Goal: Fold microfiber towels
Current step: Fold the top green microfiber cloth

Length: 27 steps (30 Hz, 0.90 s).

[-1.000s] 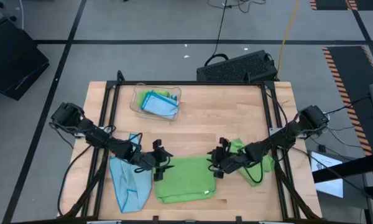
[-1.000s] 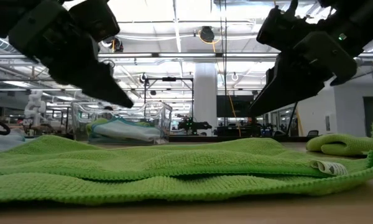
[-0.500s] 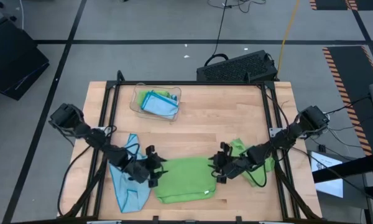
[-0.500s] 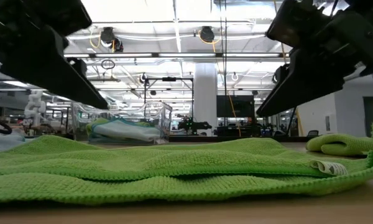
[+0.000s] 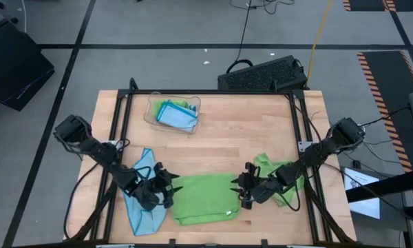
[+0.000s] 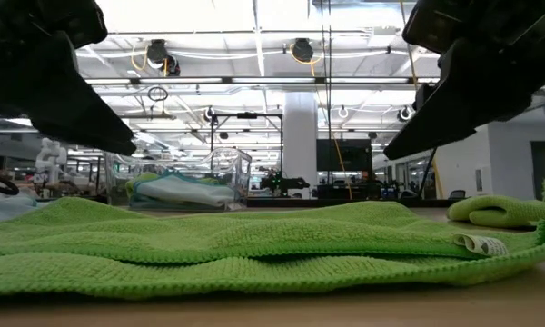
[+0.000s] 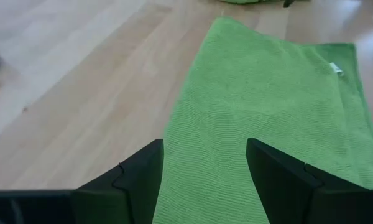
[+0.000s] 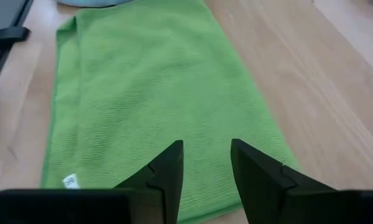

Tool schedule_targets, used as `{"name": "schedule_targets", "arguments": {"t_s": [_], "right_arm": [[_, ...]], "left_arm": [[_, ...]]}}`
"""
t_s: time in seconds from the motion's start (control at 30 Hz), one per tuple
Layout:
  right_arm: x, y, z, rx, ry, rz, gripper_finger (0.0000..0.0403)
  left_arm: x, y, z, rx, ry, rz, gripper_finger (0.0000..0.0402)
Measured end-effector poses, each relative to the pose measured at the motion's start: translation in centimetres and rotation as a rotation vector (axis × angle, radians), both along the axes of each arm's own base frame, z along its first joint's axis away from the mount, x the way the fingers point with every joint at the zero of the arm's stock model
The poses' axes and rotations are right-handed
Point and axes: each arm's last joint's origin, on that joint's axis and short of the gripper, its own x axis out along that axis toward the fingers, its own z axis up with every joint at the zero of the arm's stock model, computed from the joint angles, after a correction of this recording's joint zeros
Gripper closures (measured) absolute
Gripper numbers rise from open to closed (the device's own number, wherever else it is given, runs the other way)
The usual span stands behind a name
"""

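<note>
A lime green microfiber towel (image 5: pixel 203 200) lies folded flat near the table's front edge, its white tag (image 6: pixel 480 243) at the near right corner. My left gripper (image 5: pixel 166 189) hovers open over the towel's left end (image 7: pixel 236 124). My right gripper (image 5: pixel 242 191) hovers open over its right end (image 8: pixel 149 93). In the low view both sets of fingers are clear above the cloth. A light blue towel (image 5: pixel 141 203) lies crumpled under the left arm. Another green towel (image 5: pixel 279 171) lies bunched under the right arm.
A clear plastic tray (image 5: pixel 151 110) with folded blue and green towels stands at the far left of the table. Bare wood lies between the tray and the green towel. A black metal frame (image 5: pixel 120 117) runs along the table's sides.
Both grippers have drawn toward the table's near edge, the left one also toward the left edge, and each has rolled at the wrist. The green towel has stayed flat where it was.
</note>
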Motion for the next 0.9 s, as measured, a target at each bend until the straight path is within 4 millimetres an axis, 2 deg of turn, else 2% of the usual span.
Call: {"name": "schedule_targets", "arguments": {"t_s": [0.13,0.27,0.4,0.57,0.7,0.8,0.9], "right_arm": [[-0.2,0.4,0.1,-0.004,-0.017,-0.006,0.0275],[-0.2,0.8,0.4,-0.017,-0.065,-0.025,0.0275],[-0.2,0.8,0.5,-0.013,-0.078,-0.021,0.0275],[-0.2,0.8,0.5,-0.025,-0.077,-0.013,0.0275],[-0.1,0.9,0.5,-0.022,-0.084,-0.013,0.0275],[-0.1,0.9,0.6,-0.02,-0.087,-0.013,0.0275],[-0.1,0.9,0.6,-0.02,-0.086,-0.012,0.0275]], "left_arm": [[-0.3,-0.2,-0.1,-0.048,-0.002,0.026,0.0167],[-0.9,0.4,-0.7,-0.105,0.046,0.131,0.015],[-1.3,1.0,-1.2,-0.161,0.086,0.227,0.0114],[-1.4,1.0,-1.3,-0.238,0.112,0.245,0.0056],[-1.3,1.7,-1.5,-0.259,0.142,0.302,0.0024],[-1.2,2.2,-1.7,-0.293,0.181,0.337,0.0022],[-0.9,2.6,-1.8,-0.328,0.219,0.338,0.0037]]}}
